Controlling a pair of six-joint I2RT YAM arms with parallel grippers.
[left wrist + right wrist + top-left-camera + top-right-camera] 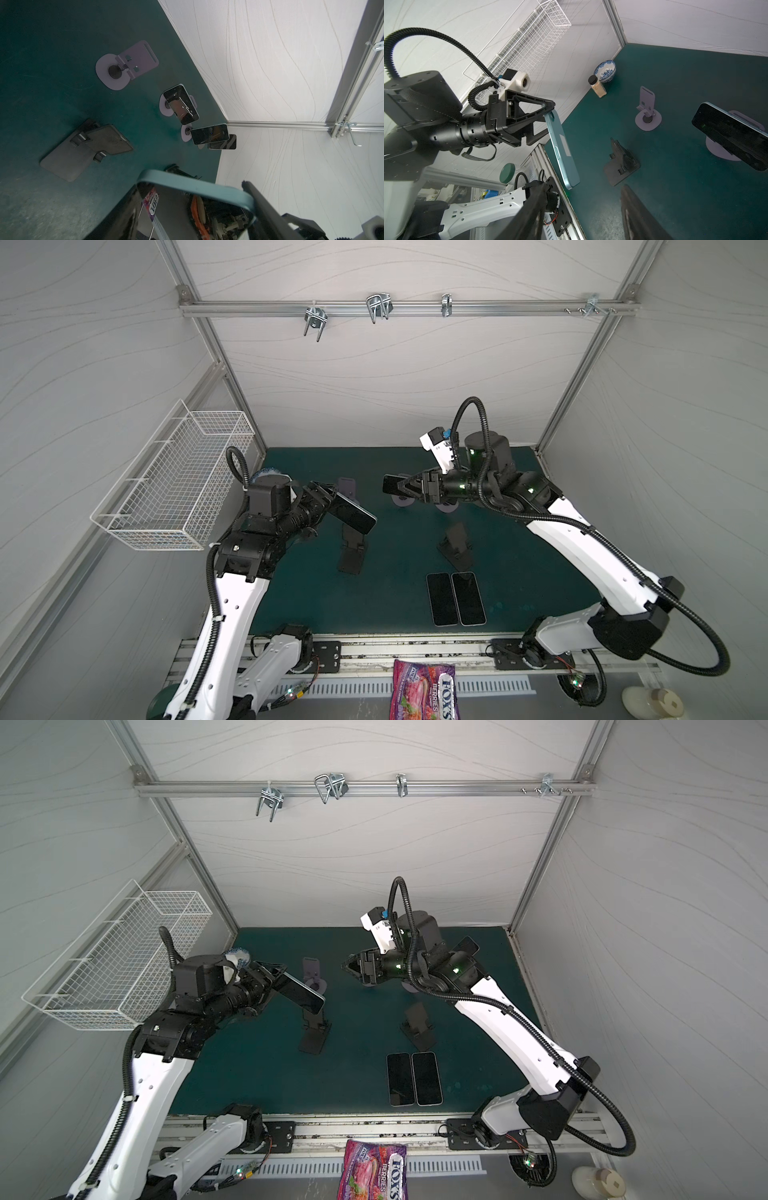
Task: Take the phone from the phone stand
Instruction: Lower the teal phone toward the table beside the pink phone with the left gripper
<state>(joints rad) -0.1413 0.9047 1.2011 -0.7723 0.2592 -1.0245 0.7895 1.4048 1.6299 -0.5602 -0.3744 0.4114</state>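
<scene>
mat (395, 614): dark green; all the stands and loose phones sit on it.
left claw (332, 497): clamped on one short end of the teal phone (353, 516); nothing else touches that phone.
right claw (401, 489): fingers spread apart, and the right wrist view shows nothing between them. The tips are close by the perched phone (390, 484), which sits on a lilac stand (402, 502) at the back. I cannot tell whether they touch.
flat phones (468, 597): two lie side by side, screens up, near the front middle of the mat. I judge these to be off their stands and done.
black stand (352, 551): empty. In both top views it lies right under the teal phone's free end, but the right wrist view shows them clearly apart.
teal phone, place: in the air and off the stand, hanging from the left claw.
teal phone, axis: the long axis slants from the claw down toward the middle of the mat, with the free end lowest and the dark screen facing up.
key relation: the open mat beside the flat phones lies toward the front and the robot's right of the claw, and the black stand's upright is just below the low end.
judgement: the low end should stay above that upright as the phone swings across.
nearer arm: the left, which has the phone; the right is busy farther back.
</scene>
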